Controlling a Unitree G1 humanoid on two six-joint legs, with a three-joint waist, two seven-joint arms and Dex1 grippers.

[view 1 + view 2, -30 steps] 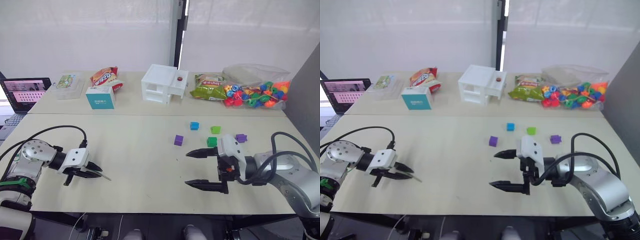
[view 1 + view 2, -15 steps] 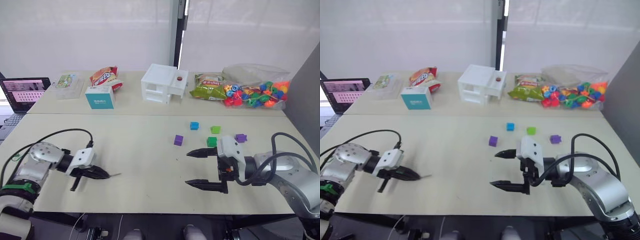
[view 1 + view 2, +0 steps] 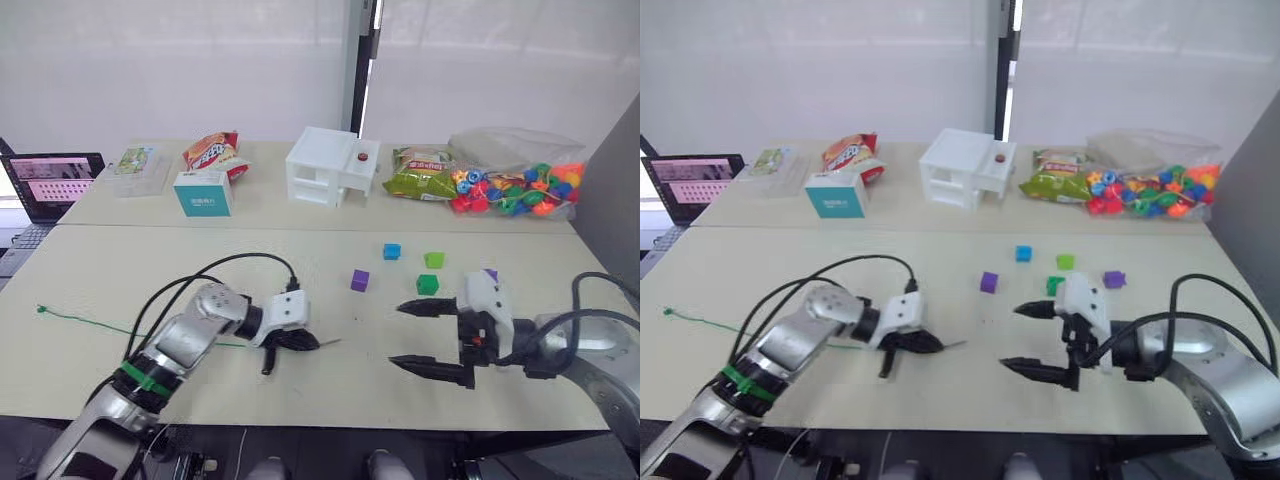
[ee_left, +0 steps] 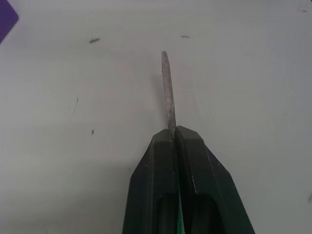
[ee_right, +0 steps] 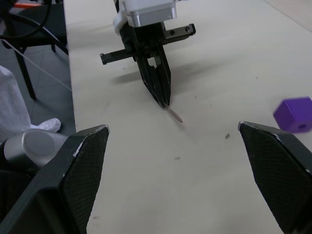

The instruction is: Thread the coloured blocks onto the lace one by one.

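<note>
The thin green lace (image 3: 90,327) with its short stiff greyish tip (image 4: 168,95) is pinched by the left gripper (image 3: 300,342), whose two black fingers are pressed together on it, low in the centre of the left eye view; the tip sticks out toward the right and the cord trails away across the pale tabletop (image 3: 250,265) to the left edge. The right gripper (image 3: 418,338) is held spread wide and empty at the lower right. The small plastic cubes lie in the middle right: a purple cube (image 3: 359,280), a blue cube (image 3: 391,251), a lime green cube (image 3: 433,260), a darker green cube (image 3: 427,284) and a second purple cube (image 3: 490,274), partly hidden. It is judged that no cube is threaded yet. For a good result, one cube should be taken by its side faces, so that its hole is left free and can be turned toward the tip. The lace should be kept gripped close behind the tip, so that the tip does not bend.
</note>
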